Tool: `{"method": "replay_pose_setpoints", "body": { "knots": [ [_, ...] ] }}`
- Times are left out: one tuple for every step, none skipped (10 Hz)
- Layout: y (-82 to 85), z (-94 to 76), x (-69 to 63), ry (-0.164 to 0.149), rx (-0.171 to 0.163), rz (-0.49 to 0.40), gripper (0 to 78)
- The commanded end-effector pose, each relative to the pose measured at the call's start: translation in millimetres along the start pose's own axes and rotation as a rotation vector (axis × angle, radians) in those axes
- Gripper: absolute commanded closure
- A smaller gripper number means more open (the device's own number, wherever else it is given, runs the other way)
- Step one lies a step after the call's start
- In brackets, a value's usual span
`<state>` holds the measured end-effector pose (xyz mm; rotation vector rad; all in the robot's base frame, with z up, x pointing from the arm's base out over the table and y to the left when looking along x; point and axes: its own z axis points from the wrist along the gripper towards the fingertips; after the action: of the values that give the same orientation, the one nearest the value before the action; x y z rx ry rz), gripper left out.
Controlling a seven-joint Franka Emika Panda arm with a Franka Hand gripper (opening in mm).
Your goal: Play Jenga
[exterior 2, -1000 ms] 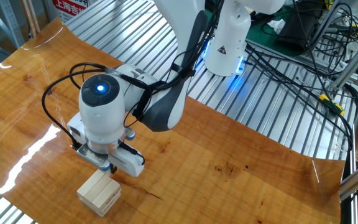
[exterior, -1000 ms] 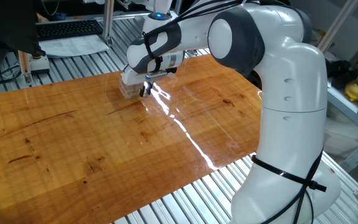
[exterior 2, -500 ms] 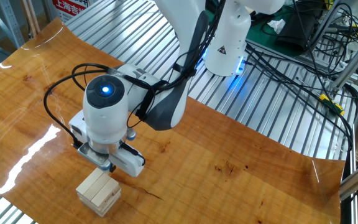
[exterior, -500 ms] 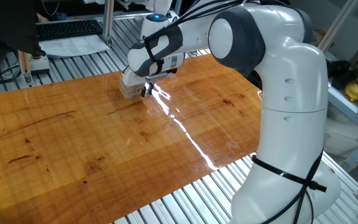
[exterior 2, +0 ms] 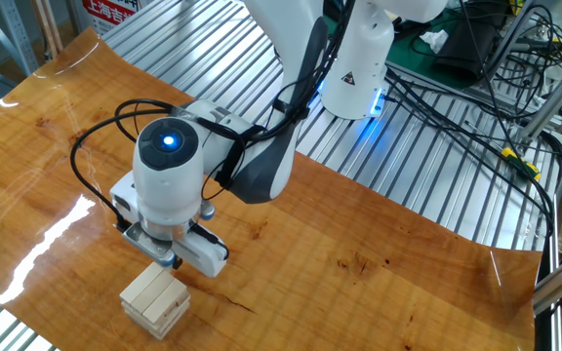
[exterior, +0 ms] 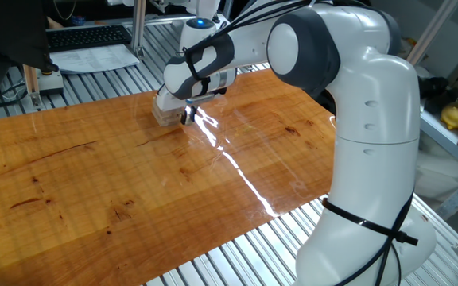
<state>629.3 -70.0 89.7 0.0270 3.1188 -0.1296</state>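
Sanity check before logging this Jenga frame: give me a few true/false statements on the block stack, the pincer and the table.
1. The block stack stands on the wooden table. True.
2. The pincer carries a block in the air. False: no block shows in it; it sits just beside the stack.
3. The stack has toppled into scattered blocks. False: it stands as one compact pile.
4. A blue light glows on the arm's wrist. True.

Gripper [exterior 2: 169, 261] still just beside Jenga stack [exterior 2: 155, 299].
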Motion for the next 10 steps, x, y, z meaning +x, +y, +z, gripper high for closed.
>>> {"method": "replay_pose_setpoints", "body": {
  "knots": [
    [0.6,0.2,6.2,-0.001,0.008,0.006,76.4],
    [0.7,0.3,6.9,-0.001,0.008,0.007,76.4],
    [0.8,0.4,7.6,-0.001,0.007,0.008,76.4],
    [0.9,0.5,8.3,0.0,0.007,0.008,76.4],
    [1.0,0.7,9.2,0.002,0.007,0.008,76.4],
    [1.1,0.7,9.6,0.002,0.008,0.008,76.4],
    [1.2,0.2,9.4,0.002,0.008,0.006,76.4],
    [1.5,-2.0,8.7,0.007,0.008,0.005,76.4],
    [2.0,-6.6,7.2,0.019,0.011,0.003,76.4],
    [2.3,-9.4,6.3,0.027,0.013,0.002,76.4]
  ]
}}
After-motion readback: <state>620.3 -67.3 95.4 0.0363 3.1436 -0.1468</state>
